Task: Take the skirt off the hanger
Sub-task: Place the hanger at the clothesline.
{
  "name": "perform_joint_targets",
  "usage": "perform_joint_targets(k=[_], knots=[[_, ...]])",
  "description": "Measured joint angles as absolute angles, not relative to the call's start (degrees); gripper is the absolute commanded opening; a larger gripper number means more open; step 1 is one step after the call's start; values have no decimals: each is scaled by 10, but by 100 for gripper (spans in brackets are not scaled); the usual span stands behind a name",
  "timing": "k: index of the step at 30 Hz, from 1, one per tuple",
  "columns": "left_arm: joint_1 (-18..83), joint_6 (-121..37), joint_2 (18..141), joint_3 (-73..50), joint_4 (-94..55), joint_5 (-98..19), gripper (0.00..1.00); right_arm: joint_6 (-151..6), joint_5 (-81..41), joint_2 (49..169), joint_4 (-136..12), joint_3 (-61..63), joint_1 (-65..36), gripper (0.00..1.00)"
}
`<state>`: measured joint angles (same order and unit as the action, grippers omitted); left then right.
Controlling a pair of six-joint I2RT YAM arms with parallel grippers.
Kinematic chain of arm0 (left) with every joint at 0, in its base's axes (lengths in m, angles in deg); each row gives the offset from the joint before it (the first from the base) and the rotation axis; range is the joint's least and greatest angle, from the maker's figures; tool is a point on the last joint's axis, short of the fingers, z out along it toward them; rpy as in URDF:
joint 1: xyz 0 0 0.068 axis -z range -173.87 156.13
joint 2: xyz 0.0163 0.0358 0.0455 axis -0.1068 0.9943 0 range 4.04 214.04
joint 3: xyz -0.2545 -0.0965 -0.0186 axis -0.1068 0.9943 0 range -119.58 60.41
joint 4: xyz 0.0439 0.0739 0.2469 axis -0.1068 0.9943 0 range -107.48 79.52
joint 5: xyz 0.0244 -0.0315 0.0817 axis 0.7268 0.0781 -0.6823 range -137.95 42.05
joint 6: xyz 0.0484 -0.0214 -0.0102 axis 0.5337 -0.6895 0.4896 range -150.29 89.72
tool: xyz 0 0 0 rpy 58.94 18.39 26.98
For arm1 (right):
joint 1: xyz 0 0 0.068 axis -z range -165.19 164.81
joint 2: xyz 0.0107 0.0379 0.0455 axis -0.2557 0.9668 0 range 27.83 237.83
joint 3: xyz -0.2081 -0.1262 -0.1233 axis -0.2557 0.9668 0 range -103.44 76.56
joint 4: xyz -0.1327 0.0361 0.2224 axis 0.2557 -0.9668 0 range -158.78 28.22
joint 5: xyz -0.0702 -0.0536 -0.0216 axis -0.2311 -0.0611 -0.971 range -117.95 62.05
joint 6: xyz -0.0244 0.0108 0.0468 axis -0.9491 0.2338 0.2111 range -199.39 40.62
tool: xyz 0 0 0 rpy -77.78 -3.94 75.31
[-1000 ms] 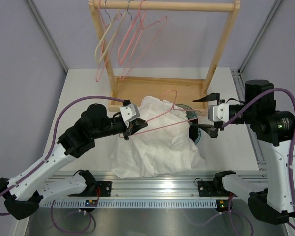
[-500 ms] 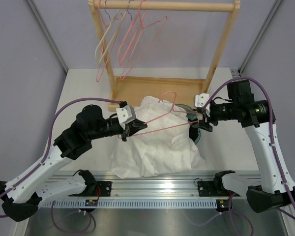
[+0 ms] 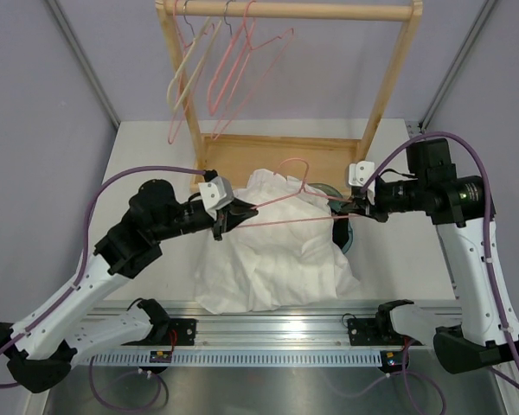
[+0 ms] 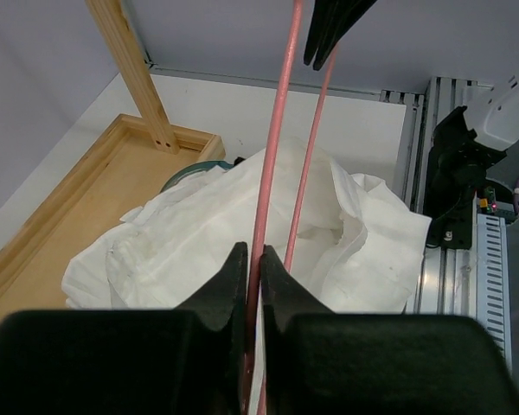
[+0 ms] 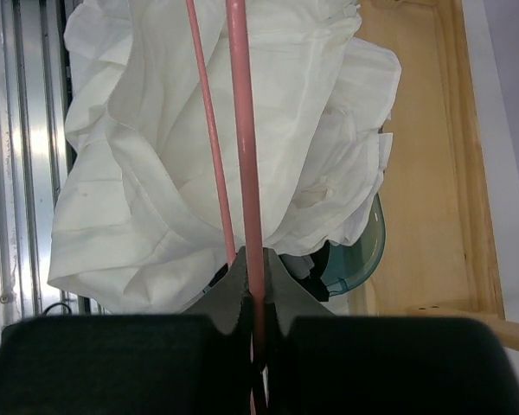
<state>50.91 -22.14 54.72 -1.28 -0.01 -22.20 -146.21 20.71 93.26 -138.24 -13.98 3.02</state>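
Skirt (image 3: 277,259), seemingly the crumpled white cloth, lies heaped on the teal tub (image 5: 368,255) while the left gripper (image 3: 242,216) and right gripper (image 3: 348,212) pinch the pink hanger (image 4: 269,173) at opposite ends to hold it clear above.

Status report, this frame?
Left gripper, right gripper shut on pink hanger ends. Hanger looks bare; no grey skirt seen. White cloth heaped on teal tub beneath.

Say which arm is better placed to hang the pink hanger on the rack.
Probably right. The left claw and right claw both grip the hanger, but the right one is nearer the rail's bare stretch; other hangers crowd its left end.
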Motion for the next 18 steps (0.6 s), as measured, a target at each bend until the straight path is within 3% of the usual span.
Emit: perform_joint_targets(k=[1, 3, 5, 10, 18], knots=[[506, -222, 554, -15, -5, -223, 45, -1449, 197, 927, -1382, -140, 31, 0], [495, -225, 570, -22, -15, -239, 71, -1433, 189, 920, -1383, -140, 32, 0], [485, -230, 587, -28, -22, -257, 88, -1404, 170, 911, -1380, -141, 33, 0], [481, -233, 597, -40, -21, -299, 99, -1346, 107, 880, -1364, -129, 51, 0], [481, -224, 488, -34, -20, -382, 99, -1214, -15, 843, -1299, -86, 90, 0]])
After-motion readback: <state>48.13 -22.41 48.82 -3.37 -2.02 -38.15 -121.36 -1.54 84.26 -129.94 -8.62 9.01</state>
